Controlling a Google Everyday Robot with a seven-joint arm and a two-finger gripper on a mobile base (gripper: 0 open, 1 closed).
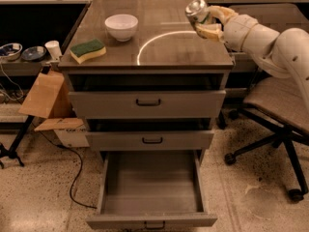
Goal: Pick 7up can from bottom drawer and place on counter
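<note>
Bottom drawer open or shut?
Open: the bottom drawer is pulled out, floor visible. The gripper holds the 7up can above the counter's far corner.

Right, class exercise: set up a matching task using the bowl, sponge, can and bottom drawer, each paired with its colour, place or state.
Things:
1 bowl
2 sponge
3 can
4 bottom drawer

Matches:
A pulled out
B gripped by the pincer at the far right edge of the counter
C white, back left of the counter
D green and yellow, front left corner of the counter

Pairs: 1-C, 2-D, 3-B, 4-A
</note>
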